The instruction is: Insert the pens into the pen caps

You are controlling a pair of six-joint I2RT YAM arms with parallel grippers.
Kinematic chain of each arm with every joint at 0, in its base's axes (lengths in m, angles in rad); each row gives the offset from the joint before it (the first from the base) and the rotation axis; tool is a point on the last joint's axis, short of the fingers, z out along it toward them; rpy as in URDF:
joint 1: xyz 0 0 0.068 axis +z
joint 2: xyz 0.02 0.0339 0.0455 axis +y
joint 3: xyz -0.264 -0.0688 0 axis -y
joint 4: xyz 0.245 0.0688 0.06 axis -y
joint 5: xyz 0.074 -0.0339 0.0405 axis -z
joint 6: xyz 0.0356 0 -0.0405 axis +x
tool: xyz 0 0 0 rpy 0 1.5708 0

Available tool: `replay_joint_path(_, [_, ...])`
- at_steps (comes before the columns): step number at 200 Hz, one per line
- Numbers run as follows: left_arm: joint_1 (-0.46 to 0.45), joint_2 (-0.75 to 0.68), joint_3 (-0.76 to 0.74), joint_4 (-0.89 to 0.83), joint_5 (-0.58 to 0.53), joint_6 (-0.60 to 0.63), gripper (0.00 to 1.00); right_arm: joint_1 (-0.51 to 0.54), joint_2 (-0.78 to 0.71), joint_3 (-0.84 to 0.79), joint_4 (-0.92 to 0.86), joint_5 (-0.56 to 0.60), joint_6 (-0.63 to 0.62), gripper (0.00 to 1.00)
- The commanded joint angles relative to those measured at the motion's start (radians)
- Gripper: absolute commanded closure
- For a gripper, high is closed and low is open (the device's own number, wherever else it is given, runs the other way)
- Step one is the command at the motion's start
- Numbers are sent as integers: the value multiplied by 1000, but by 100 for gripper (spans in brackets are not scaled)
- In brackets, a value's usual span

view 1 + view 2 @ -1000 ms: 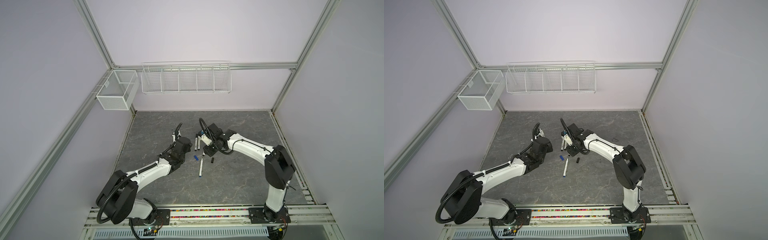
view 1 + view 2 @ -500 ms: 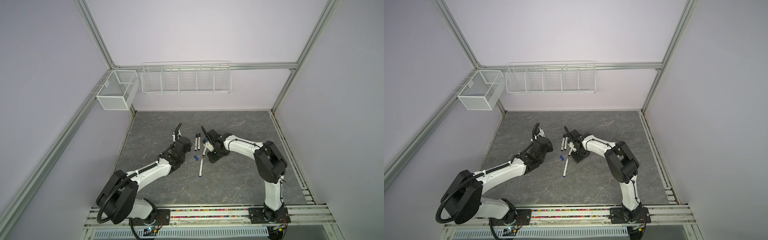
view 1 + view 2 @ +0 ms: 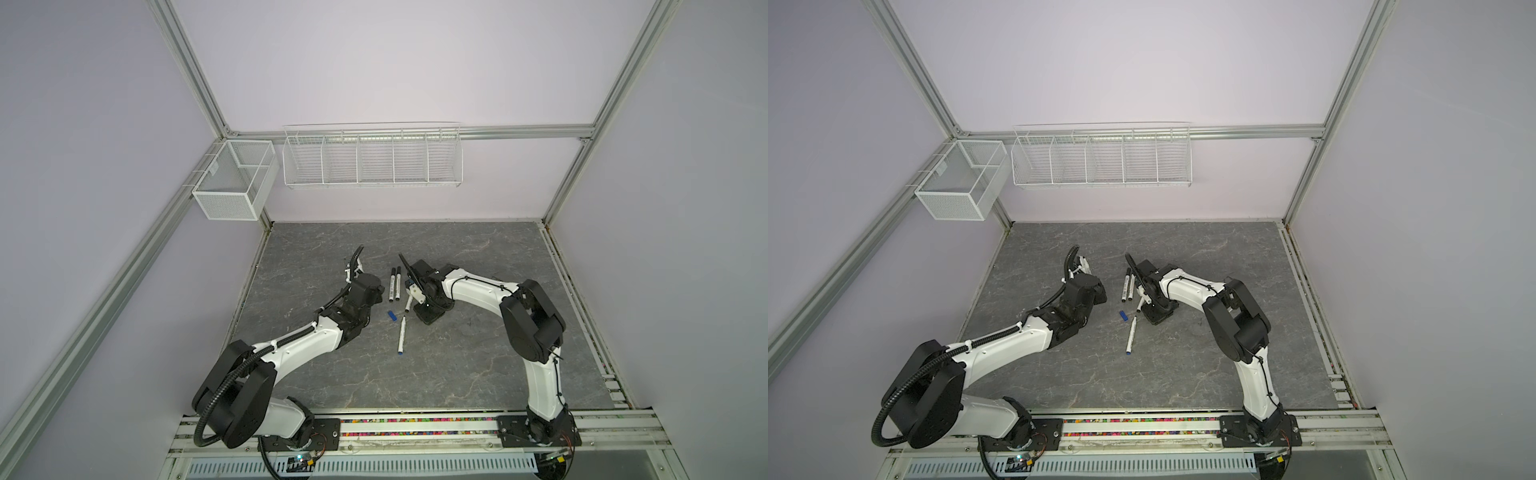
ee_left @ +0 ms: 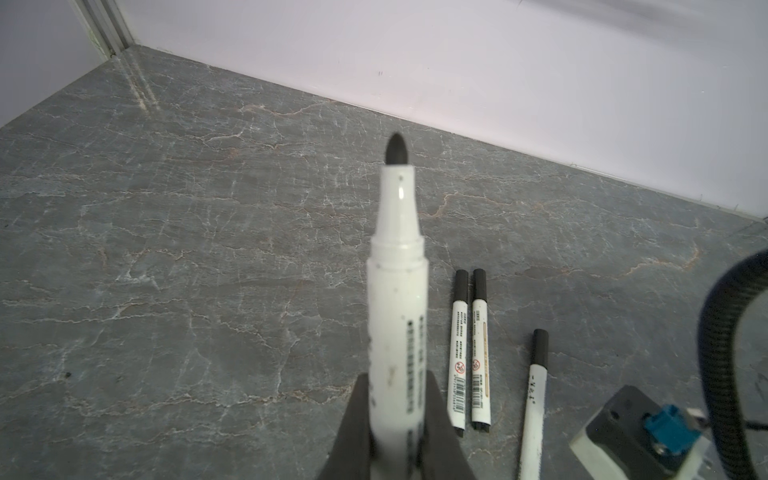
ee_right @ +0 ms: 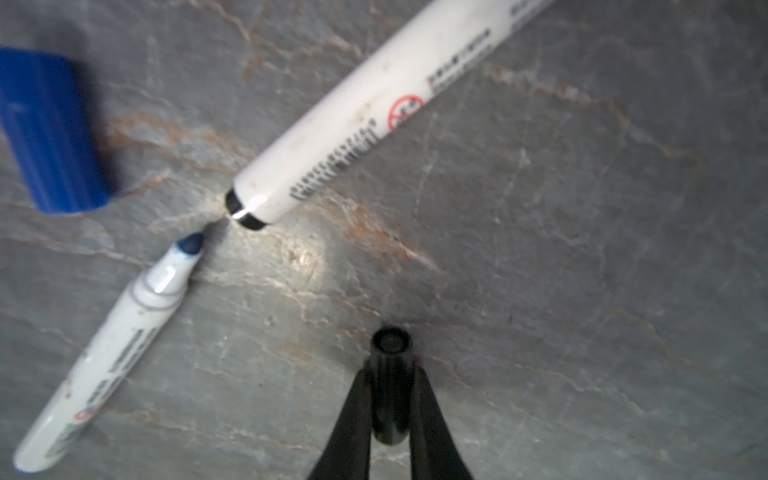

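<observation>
Nearest the rail, we saw an uncapped white marker pen with a blue tip [image 3: 402,336] lying on the grey marbled tabletop [image 3: 457,374]. To the side of its tip was a small blue plastic cap [image 3: 392,315], close by, not touching.

A little further in, the right gripper [image 5: 390,374] pointed down at the table, its jaws clamped on a short black cylindrical cap [image 5: 390,347]. We could not tell whether the cap's far end touched the surface. Next to it a black-capped white pen [image 3: 409,303] lay slanted, its black butt end close to the blue tip.

Beyond that, a pair of black-capped white pens [image 4: 481,353] lay parallel, side by side. About level with them, to the left, the left gripper [image 4: 397,376] was raised off the table. It was closed around the barrel of an uncapped white marker pen with a black tip [image 4: 397,291], whose bare tip pointed away from the gripper.

Farthest off, a white wire rack [image 3: 372,183] and a white mesh box [image 3: 232,195] hung above the table's back edge.
</observation>
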Motion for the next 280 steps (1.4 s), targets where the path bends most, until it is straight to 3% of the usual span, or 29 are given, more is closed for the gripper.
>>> replay_joint_path(1, [5, 3, -23, 44, 59, 36, 100, -8, 7, 0, 30, -20, 2, 90])
replay_joint_path(39, [6, 6, -55, 116, 249, 87, 100, -95, -211, -113, 218, -163, 53, 92])
replay_joint_path(69, [6, 49, -58, 201, 517, 146, 100, -164, -346, -191, 386, -309, 120, 93])
replay_joint_path(97, [2, 126, -39, 277, 703, 136, 100, -194, -384, -221, 514, -448, 174, 92])
replay_joint_path(123, [-9, 159, 0, 257, 743, 165, 100, -194, -384, -226, 605, -539, 215, 91])
replay_joint_path(164, [-22, 178, 20, 252, 756, 174, 100, -196, -393, -245, 730, -546, 276, 90])
replay_joint_path(280, [-51, 187, 55, 214, 747, 207, 100, -208, -335, -220, 740, -545, 288, 89])
